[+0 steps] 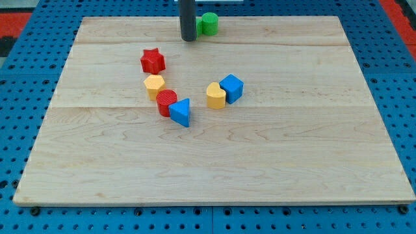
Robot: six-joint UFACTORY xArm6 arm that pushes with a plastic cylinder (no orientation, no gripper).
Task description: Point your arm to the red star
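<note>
Red star point(153, 61) at upper left of centre on the wooden board point(312, 162), heading a curved row of blocks. My tip point(188, 39) near the top edge, bare rod, gripping nothing, just beside, perhaps touching, the green block point(208, 24). Star down-left from tip, path clear.

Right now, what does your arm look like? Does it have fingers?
No fingers. All that shows of me is a straight, smooth, dark grey rod coming down from the view's top. It is round like a stick, with a blunt flat end, my tip. No cables or markings show.
</note>
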